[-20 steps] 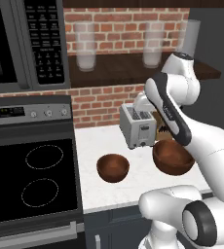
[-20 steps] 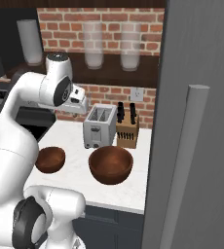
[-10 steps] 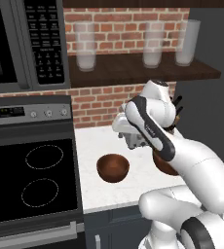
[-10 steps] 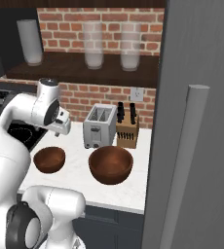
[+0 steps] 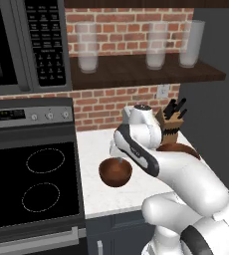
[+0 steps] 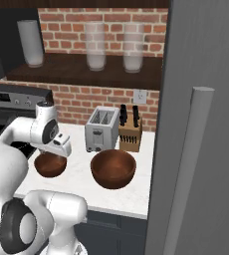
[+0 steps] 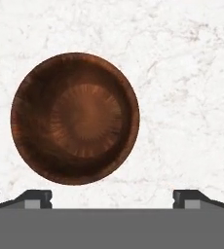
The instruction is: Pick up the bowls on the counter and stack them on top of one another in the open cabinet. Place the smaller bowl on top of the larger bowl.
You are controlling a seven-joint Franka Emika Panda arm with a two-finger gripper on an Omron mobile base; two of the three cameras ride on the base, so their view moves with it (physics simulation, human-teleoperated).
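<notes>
The smaller bowl (image 5: 115, 172) sat upright on the counter (image 5: 94, 149), to the stovetop (image 5: 34, 184) side of the toaster (image 6: 102, 129) and nearer the counter's front edge. The larger bowl (image 6: 113, 168) stood in front of the toaster, close to the front edge as well, and apart from the smaller one. In the left base view the arm covered most of the larger bowl, so that just its rim showed past the white link. A knife block (image 6: 129, 134) stood just beside the toaster, on the side away from the stovetop. The gripper (image 7: 112, 199) hung above the counter and looked straight down; its two fingertips (image 7: 36, 198) were spread wide with nothing between them, and the smaller bowl lay in the hand view off toward one fingertip rather than centred in the gap. Above the toaster ran the open cabinet (image 6: 86, 72), its dark shelf carrying three clear glasses (image 6: 96, 46) in a row against the brick back wall. The microwave (image 5: 22, 45) hung beside the cabinet, over the stovetop.
</notes>
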